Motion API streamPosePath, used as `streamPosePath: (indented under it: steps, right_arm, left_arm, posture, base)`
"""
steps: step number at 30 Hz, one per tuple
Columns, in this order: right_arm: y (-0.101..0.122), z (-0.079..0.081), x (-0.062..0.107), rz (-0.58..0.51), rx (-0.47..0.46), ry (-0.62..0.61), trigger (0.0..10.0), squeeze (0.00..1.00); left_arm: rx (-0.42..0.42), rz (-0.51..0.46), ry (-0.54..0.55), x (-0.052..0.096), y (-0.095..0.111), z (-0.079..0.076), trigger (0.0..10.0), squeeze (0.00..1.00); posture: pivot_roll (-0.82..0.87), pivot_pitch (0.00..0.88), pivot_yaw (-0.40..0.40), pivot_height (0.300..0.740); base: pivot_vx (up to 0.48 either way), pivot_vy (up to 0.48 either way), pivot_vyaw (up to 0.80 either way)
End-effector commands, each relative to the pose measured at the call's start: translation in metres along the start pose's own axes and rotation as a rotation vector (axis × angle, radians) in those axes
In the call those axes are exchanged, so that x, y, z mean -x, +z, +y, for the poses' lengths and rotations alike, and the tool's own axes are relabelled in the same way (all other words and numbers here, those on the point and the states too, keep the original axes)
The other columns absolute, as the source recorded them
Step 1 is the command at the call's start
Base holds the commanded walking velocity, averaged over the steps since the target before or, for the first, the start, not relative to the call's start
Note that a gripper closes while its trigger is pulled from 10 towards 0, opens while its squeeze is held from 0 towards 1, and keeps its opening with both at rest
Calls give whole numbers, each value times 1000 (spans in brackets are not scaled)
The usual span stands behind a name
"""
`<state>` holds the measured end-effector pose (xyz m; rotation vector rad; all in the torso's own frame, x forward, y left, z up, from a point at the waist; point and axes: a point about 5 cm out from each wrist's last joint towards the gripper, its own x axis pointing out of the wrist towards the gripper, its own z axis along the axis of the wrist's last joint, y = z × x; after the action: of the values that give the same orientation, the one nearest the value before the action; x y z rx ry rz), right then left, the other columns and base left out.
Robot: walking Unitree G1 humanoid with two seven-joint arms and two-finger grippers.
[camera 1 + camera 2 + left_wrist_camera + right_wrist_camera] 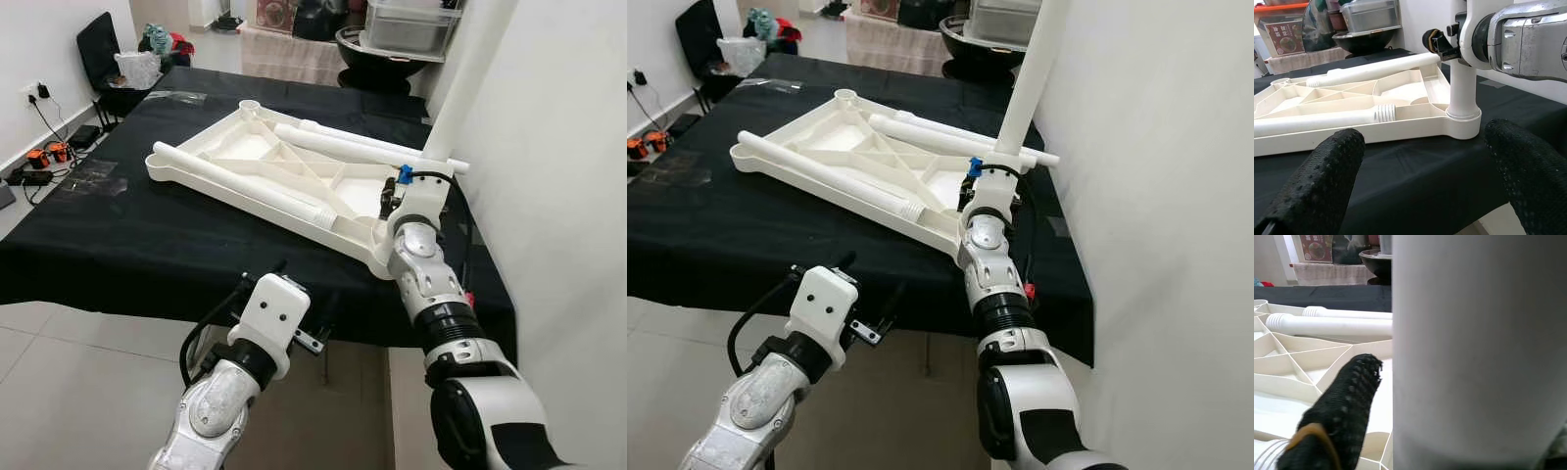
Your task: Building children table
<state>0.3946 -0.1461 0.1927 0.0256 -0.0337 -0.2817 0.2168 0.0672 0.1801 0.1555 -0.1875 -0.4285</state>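
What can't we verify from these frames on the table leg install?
- Upright leg: its top is cut off by the upper edge in both eye views.
- Corner socket: how deep the leg sits is hidden inside the collar, left wrist view.
- Right gripper: its second finger is hidden behind the leg in the right wrist view.
- Tabletop: its face is down against the black cloth.
- Left gripper: open, holding nothing.

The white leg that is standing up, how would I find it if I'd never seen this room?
Find the black-covered table, then the white upside-down tabletop lying on it. At its corner nearest the robot, the right gripper holds one leg upright in its socket. The other legs lie flat.
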Motion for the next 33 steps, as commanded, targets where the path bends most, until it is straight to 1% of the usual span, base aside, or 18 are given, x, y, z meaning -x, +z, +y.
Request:
streamPosePath:
  steps: [1, 2, 4, 5, 8, 10, 11, 14, 18, 19, 20, 21, 22, 24, 28, 31, 32, 33]
  right_arm:
    - [-1, -1, 2, -4, -5, 0, 10000, 1000]
    - [-1, 3, 3, -6, -16, 37, 10000, 0]
    - [-1, 8, 6, -6, -27, 105, 10000, 0]
    - [-1, 8, 6, -6, -27, 105, 10000, 0]
    - [-8, 12, 15, -5, -17, 191, 10000, 0]
    - [-8, 12, 15, -5, -17, 191, 10000, 0]
    - [-10, 13, 19, -7, -42, 233, 10000, 0]
    - [-11, 13, 20, -12, -31, 247, 10000, 0]
    - [-8, 16, 16, -13, -67, 326, 10000, 0]
    - [-4, 17, 12, -19, -84, 366, 10000, 0]
    - [-4, 17, 12, -19, -84, 366, 10000, 0]
    - [4, 18, 6, -33, -102, 431, 10000, 0]
    - [6, 17, 4, -37, -107, 446, 10000, 0]
    - [6, 17, 4, -37, -107, 446, 10000, 0]
    - [15, 16, -4, -34, -94, 583, 10000, 0]
    - [15, 16, -4, -23, -111, 621, 10000, 0]
    - [16, 17, -4, -17, -120, 658, 10000, 0]
    - [16, 20, -2, 1, -123, 765, 10000, 0]
  left_arm:
    - [-1, 9, -1, 0, -2, -1, 10000, 0]
    - [-2, 9, -1, 0, -2, -1, 10000, 0]
    - [-2, 9, -2, 0, -2, 0, 10000, 0]
    - [-2, 9, -2, 0, -2, 0, 10000, 0]
    - [-5, 12, -1, 0, -2, 0, 10000, 0]
    - [-5, 12, -1, 0, -2, 0, 10000, 0]
    - [-4, 13, -3, 0, -3, 1, 10000, 0]
    - [-3, 15, -3, 1, -3, 1, 10000, 0]
    - [-3, 14, -9, 0, -3, 0, 10000, 0]
    - [-5, 11, -9, -1, -2, 0, 10000, 0]
    - [-5, 11, -9, -1, -2, 0, 10000, 0]
    - [-8, 8, -5, -1, -1, 2, 10000, 0]
    - [-9, 8, -2, -1, -1, 2, 10000, 0]
    - [-9, 8, -2, -1, -1, 2, 10000, 0]
    - [-10, 11, 1, 0, -2, 2, 10000, 0]
    - [-10, 10, 2, 0, -2, 2, 10000, 0]
    - [-11, 9, 2, 0, -2, 2, 10000, 0]
    - [-12, 8, 3, 0, -2, 2, 10000, 0]
  posture:
    - [47, 70, -114, 740]
    - [51, 73, -109, 740]
    - [48, 72, -107, 740]
    - [48, 72, -107, 740]
    - [46, 71, -108, 740]
    - [46, 71, -108, 740]
    - [49, 71, -103, 740]
    - [51, 73, -93, 740]
    - [64, 68, -101, 740]
    - [67, 69, -102, 740]
    - [67, 69, -102, 740]
    - [71, 66, -107, 740]
    - [71, 66, -107, 740]
    - [71, 66, -107, 740]
    - [76, 59, -109, 740]
    - [76, 59, -109, 740]
    - [76, 59, -109, 740]
    - [83, 48, -114, 740]
  base:
    - [0, 0, 0]
    - [0, 0, 0]
    - [0, 0, 0]
    - [0, 0, 0]
    - [0, 0, 0]
    - [0, 0, 0]
    - [0, 0, 0]
    - [0, 0, 0]
    - [0, 0, 0]
    - [0, 0, 0]
    - [0, 0, 0]
    - [0, 0, 0]
    - [0, 0, 0]
    - [0, 0, 0]
    - [0, 0, 0]
    - [0, 0, 0]
    - [0, 0, 0]
    - [0, 0, 0]
